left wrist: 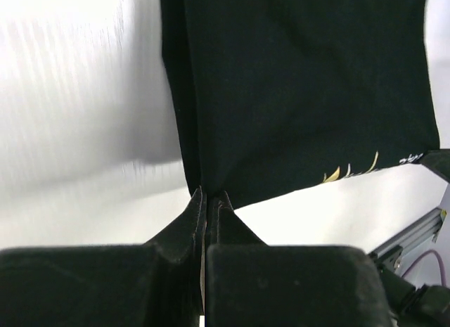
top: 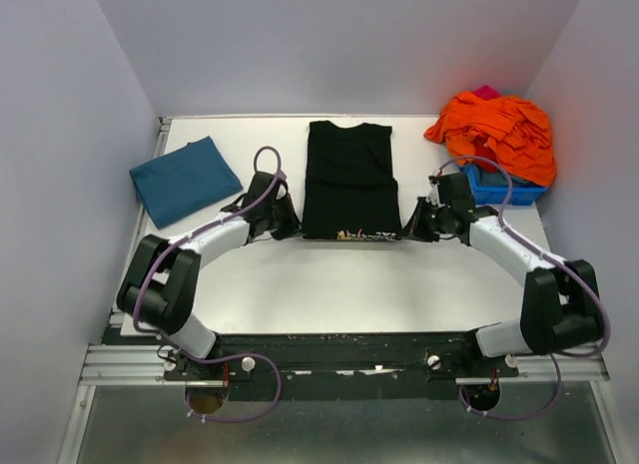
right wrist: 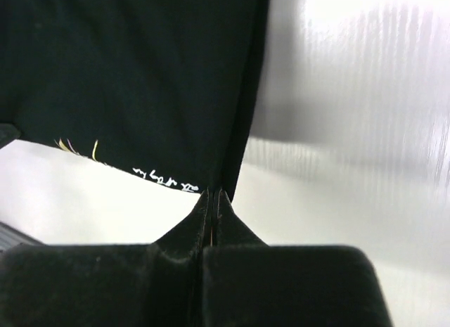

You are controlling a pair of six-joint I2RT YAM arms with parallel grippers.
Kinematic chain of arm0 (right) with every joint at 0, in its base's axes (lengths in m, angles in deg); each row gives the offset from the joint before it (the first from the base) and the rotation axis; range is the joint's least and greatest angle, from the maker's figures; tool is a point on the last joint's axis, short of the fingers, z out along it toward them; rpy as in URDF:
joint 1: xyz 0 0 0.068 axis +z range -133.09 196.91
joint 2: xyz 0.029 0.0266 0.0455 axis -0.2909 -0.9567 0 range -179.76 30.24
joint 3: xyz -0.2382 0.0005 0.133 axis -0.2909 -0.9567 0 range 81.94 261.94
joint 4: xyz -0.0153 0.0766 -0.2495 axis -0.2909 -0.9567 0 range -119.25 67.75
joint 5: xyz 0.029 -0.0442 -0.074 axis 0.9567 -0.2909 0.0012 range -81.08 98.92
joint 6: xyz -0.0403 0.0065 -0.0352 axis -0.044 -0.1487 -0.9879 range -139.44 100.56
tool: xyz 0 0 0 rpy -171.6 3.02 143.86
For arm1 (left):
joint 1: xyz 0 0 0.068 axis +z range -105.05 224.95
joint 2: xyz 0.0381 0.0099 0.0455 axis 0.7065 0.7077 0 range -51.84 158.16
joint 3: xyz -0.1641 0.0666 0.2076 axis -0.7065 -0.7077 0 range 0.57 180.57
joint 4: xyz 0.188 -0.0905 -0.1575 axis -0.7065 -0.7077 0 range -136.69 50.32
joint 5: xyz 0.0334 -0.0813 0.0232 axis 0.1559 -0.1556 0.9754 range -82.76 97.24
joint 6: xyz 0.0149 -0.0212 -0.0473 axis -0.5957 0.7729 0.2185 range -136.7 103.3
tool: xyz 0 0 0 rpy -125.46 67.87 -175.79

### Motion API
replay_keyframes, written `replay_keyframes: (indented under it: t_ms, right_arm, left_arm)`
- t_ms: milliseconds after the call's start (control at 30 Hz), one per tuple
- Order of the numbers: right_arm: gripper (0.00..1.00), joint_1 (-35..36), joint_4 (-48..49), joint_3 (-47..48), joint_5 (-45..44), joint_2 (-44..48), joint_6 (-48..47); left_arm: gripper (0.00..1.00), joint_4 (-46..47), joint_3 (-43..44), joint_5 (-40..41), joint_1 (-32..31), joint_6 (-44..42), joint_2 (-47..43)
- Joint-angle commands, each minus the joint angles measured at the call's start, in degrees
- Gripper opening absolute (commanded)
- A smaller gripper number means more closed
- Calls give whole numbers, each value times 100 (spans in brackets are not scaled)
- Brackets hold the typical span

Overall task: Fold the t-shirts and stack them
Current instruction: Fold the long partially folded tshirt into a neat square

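Observation:
A black t-shirt (top: 349, 180) lies lengthwise in the middle of the table, its sides folded in, a thin strip of print along its near hem. My left gripper (top: 291, 225) is shut on the near left corner of the black t-shirt (left wrist: 295, 95), the cloth pinched at the fingertips (left wrist: 199, 198). My right gripper (top: 410, 228) is shut on the near right corner of the same shirt (right wrist: 140, 81), right beside the white lettering. A teal-blue t-shirt (top: 184, 179) lies folded at the left of the table, apart from both grippers.
A heap of orange cloth (top: 499, 132) spills over a small blue plastic bin (top: 502, 190) at the back right, just behind my right arm. White table (top: 349, 284) shows between the shirt's hem and the arm bases. Walls enclose the table on three sides.

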State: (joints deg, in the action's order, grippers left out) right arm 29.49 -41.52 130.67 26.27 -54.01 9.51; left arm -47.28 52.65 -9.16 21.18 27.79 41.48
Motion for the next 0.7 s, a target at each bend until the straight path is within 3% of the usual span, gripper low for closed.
replay_keyframes:
  t_ms: [0,300,400,567,667]
  right_arm:
    - [1,17,-630,-390,199,1031,-197]
    - [1,34,-1579,-821,630,2877,-100]
    - [1,34,-1817,-655,367,3239,-56]
    - [1,25,-1923,232,-396,2758,-65]
    - [1,-53,-1844,899,-793,2082,-74]
  left_arm:
    - [0,-857,-355,287,-101,-362,-963]
    - [0,-1367,-804,207,-874,121,-2062]
    - [0,-1411,-621,190,-928,314,-2397]
    - [0,-1912,521,462,-867,-36,-2073]
    - [0,-1711,988,252,-578,-98,-1608]
